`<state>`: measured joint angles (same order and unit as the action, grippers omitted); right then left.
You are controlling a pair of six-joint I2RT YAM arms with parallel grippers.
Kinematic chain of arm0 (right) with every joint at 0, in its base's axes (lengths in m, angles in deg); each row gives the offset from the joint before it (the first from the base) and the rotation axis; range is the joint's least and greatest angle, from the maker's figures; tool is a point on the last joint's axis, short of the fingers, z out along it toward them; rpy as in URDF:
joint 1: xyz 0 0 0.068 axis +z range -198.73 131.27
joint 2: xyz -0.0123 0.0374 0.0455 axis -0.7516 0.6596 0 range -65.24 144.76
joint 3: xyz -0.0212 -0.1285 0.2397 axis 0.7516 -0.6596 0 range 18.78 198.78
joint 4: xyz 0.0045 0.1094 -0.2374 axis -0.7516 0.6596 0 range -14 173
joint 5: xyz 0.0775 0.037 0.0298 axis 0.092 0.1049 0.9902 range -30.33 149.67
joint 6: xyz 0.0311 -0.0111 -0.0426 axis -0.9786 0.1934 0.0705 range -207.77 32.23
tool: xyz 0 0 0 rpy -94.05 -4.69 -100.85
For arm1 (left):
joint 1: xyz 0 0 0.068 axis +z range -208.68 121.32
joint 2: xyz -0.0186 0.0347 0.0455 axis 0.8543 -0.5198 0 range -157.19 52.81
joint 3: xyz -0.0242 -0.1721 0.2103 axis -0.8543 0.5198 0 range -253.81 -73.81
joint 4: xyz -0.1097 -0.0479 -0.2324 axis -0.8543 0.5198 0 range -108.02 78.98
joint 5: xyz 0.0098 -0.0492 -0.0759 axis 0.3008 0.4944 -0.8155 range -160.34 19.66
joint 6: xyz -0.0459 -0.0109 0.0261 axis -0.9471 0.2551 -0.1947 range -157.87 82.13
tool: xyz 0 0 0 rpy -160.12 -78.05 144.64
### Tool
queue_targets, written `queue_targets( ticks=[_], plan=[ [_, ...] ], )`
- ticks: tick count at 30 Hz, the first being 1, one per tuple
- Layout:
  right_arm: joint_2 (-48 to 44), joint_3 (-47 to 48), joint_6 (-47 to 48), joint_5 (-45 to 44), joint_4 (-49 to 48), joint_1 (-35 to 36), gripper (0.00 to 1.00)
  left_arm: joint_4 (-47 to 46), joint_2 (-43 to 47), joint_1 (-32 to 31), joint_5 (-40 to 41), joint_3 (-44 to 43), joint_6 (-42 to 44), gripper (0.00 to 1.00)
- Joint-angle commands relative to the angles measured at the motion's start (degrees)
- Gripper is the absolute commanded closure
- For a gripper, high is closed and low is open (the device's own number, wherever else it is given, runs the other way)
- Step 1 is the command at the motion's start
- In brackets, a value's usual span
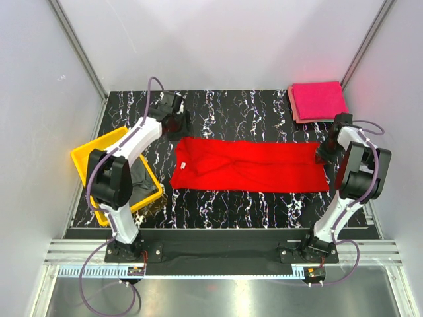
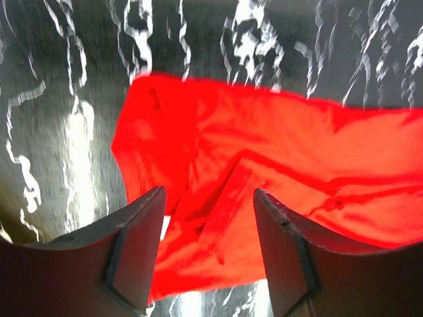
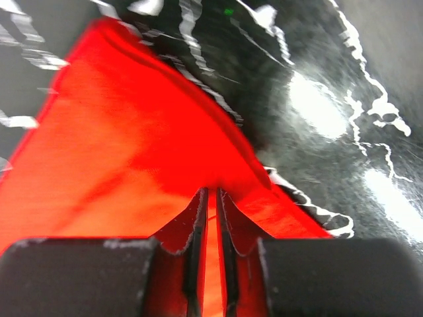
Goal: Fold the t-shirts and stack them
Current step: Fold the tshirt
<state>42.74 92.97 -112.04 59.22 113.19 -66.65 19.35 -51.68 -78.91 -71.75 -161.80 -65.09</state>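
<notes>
A bright red t-shirt (image 1: 248, 165) lies folded into a long strip across the black marbled table, its collar end on the left. My left gripper (image 1: 177, 125) hovers open just beyond that collar end; in the left wrist view its fingers (image 2: 139, 244) stand wide apart above the red t-shirt (image 2: 264, 165) with nothing between them. My right gripper (image 1: 325, 155) is at the strip's right end. In the right wrist view the right gripper (image 3: 211, 191) is shut on a thin fold of the red t-shirt (image 3: 132, 145). Magenta-pink t-shirts (image 1: 318, 100) sit folded in a stack at the back right.
A yellow tray (image 1: 86, 155) stands tilted at the table's left edge with a dark grey t-shirt (image 1: 142, 175) in it, close beside the left arm. White walls and metal posts close in the table's back and sides.
</notes>
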Motion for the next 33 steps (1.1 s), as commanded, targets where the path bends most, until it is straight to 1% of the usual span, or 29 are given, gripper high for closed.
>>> queue_targets(
  ticks=[1,2,5,7,8,9,10,11,12,13,15,16,17,18,21,22,23,25,27,29,31,33],
  plan=[
    [1.0,-0.9,-0.5,-4.9,-2.1,-0.6,0.84,-1.3,-0.7,-0.2,-1.2,5.2,-0.8,0.38],
    [1.3,-0.9,-0.4,-5.8,-2.3,-0.7,0.84,-1.1,-2.5,-0.2,0.3,5.9,-0.9,0.38],
    [1.4,-1.2,-0.4,-7.2,-2.7,-1.1,0.84,2.8,-6.2,-0.2,1.1,3.2,-1.5,0.39],
    [0.7,-1.5,-0.4,-6.3,-2.9,-1.1,0.84,2.7,-6.1,-0.3,1.3,2.8,-1.8,0.38],
    [0.3,-1.5,-0.3,-5.6,-3.2,-1.1,0.83,2.5,-4.9,-0.3,3.5,3.2,-1.7,0.38],
    [-0.7,-1.4,-0.1,-4.8,-3.8,-1.1,0.81,1.8,-4.2,-0.3,4.0,3.3,-1.6,0.38],
    [-1.3,-1.3,0.4,-3.6,-4.1,-1.1,0.80,1.9,-3.5,-0.3,4.2,3.2,-1.0,0.38],
    [-2.0,-1.1,0.5,-0.5,-4.7,-1.1,0.78,1.7,-2.1,-0.3,4.4,2.9,-0.6,0.38],
    [-3.4,-0.6,0.3,0.4,-4.8,-1.1,0.74,1.5,-1.4,-0.3,4.0,2.8,0.3,0.37],
    [-4.4,-0.5,0.1,3.9,-4.8,-1.1,0.72,1.1,-0.6,-0.3,3.3,3.1,0.8,0.37],
    [-6.7,0.7,-0.4,5.5,-3.8,-1.0,0.69,0.2,1.4,-0.3,1.8,3.5,1.7,0.36],
    [-7.5,1.0,-0.6,7.6,-3.5,-0.9,0.66,-0.5,1.9,-0.2,-0.4,4.4,3.3,0.36],
    [-8.4,1.0,-0.5,8.9,-3.4,-0.4,0.65,-2.7,2.7,-0.2,-5.0,5.0,4.1,0.35],
    [-9.9,1.1,-0.2,9.9,-3.4,0.1,0.64,-3.4,2.9,0.1,-6.9,5.6,4.5,0.35],
    [-12.3,1.0,0.9,13.6,-3.0,2.6,0.60,-3.7,1.8,0.6,-12.3,6.3,4.0,0.35],
    [-13.0,0.7,1.0,14.7,-3.0,3.4,0.60,-3.3,1.5,0.6,-12.2,6.5,4.0,0.35],
    [-13.5,0.4,1.0,15.2,-3.1,5.7,0.59,-2.2,0.7,0.5,-11.5,6.6,3.8,0.35],
    [-15.0,-0.5,0.6,15.9,-3.6,8.4,0.59,-2.6,0.3,0.5,-11.7,8.1,3.4,0.36],
    [-15.4,-0.7,0.2,16.0,-4.1,13.4,0.59,-6.4,0.2,0.1,-15.8,9.8,3.6,0.36],
    [-15.3,-0.9,-0.3,16.2,-4.8,15.9,0.59,-8.3,-0.5,-0.3,-17.7,11.2,3.2,0.36],
    [-14.8,-0.6,-1.0,16.5,-5.0,17.6,0.59,-7.2,-1.9,-1.4,-17.3,10.2,3.5,0.37],
    [-14.5,-0.3,-1.1,16.7,-4.9,19.7,0.59,-4.2,-2.6,-2.5,-13.8,9.2,4.1,0.37]
  ],
)
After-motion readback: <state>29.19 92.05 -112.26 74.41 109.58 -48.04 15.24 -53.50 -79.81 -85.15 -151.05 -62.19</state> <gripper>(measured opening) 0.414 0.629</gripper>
